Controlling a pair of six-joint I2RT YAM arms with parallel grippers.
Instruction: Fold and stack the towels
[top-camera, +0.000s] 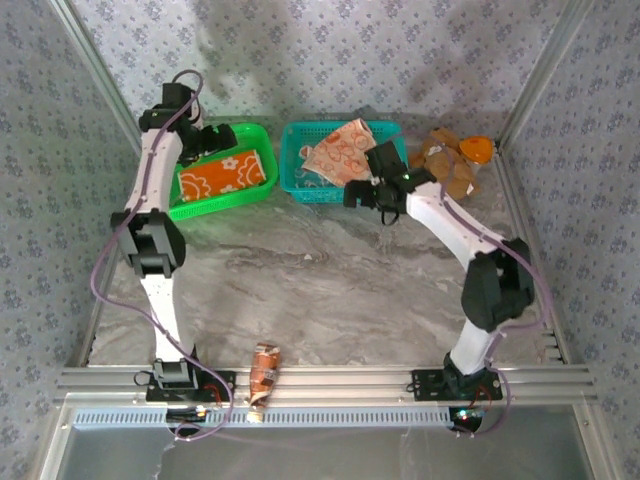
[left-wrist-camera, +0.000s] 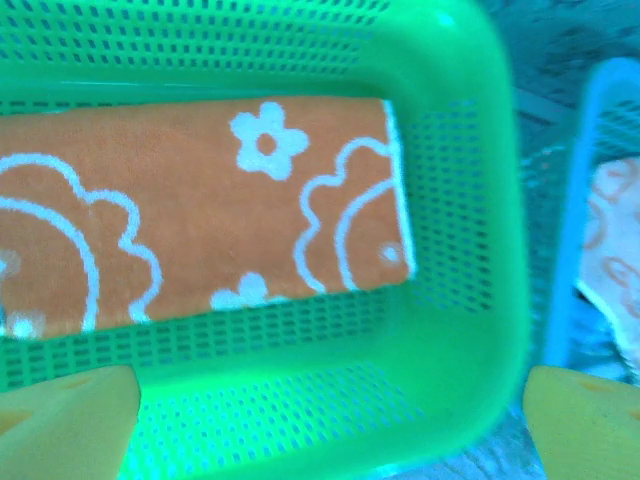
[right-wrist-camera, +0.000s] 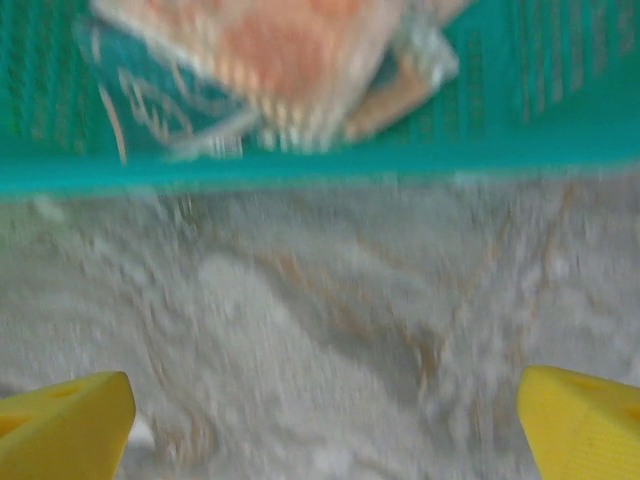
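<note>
Orange towel (top-camera: 222, 176) in green basket (top-camera: 220, 207), long axis along basket's, left claw (left-wrist-camera: 330, 425), right claw (right-wrist-camera: 320, 425) both gaping

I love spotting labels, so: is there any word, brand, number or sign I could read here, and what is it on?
No readable text anywhere.
Orange towel in the green basket: white flowers and curly outlines, no letters.
Peach towel in the teal basket: orange pattern, no letters.
Small brown-and-white packet on the near rail: print too small to read.
</note>
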